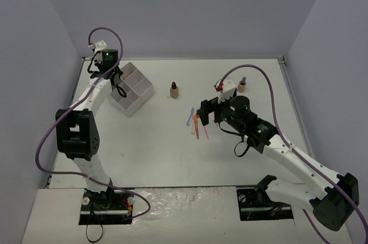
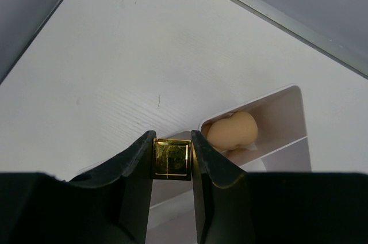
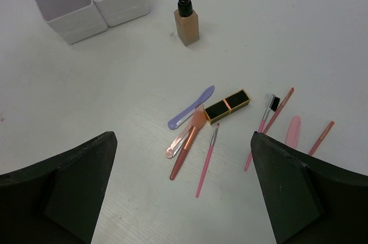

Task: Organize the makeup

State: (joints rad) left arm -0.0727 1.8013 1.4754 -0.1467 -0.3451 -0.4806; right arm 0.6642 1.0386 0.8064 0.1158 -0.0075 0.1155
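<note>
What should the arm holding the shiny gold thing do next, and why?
Probably lower it a little into an open compartment of the white box, then let go. The left gripper is shut on a gold-ended lipstick tube right over the box, and a beige sponge already sits in one compartment, so sorting looks underway.

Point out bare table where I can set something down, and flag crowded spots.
Bare: the white table from the white four-compartment plastic box forward to the arm bases, and between the box and the tan dark-capped bottle. Crowded: the pink, red and purple sticks with the black-gold lipstick tube.
</note>
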